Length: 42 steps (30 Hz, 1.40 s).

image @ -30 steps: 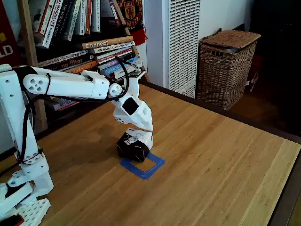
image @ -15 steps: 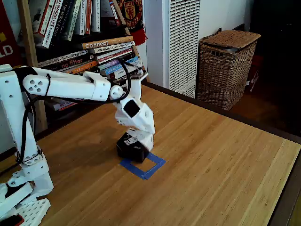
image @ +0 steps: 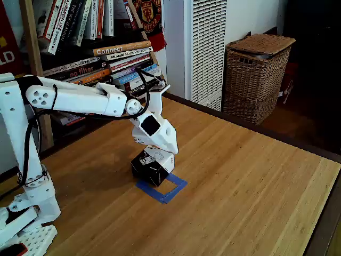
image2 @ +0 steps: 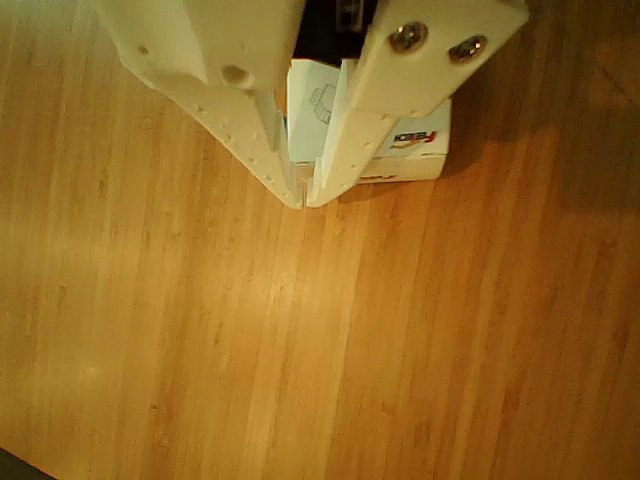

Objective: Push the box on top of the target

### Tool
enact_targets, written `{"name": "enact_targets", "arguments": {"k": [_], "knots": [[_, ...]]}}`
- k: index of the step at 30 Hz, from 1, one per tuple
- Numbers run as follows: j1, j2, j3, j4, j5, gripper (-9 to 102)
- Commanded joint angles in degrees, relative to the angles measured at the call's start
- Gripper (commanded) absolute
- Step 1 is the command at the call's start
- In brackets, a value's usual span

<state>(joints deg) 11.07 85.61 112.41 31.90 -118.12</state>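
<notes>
Nearest me in the fixed view lies the target, a blue tape square on the tabletop. The box sits just beyond, overlapping its far-left edge. My tool rests against the box, tips pressed together, pinching nothing. I judge the box light, stiff and prone to twisting, so I'd push low and centred on its far face.

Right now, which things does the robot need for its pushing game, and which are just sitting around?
Needed:
the box
the target, a blue tape square
the gripper, fingertips together, against the box

Just sitting around:
wicker basket
books on the shelf
white radiator
</notes>
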Motion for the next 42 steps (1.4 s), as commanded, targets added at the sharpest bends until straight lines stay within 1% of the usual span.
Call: {"name": "enact_targets", "arguments": {"k": [1, 18, 24, 29, 34, 38, 42], "knots": [[0.97, 3.34, -0.62, -0.35, -0.70, 0], [2.29, 4.04, 2.20, -1.32, -1.67, 0], [1.76, 3.96, 1.67, -0.26, -0.97, 0], [0.97, 3.34, -2.55, 2.29, 2.11, 0], [0.00, 1.23, -9.14, 6.94, 7.47, 0], [-0.53, 1.23, -10.02, 7.47, 11.34, 0], [-0.70, 2.81, -8.96, 7.82, 11.60, 0]]}}
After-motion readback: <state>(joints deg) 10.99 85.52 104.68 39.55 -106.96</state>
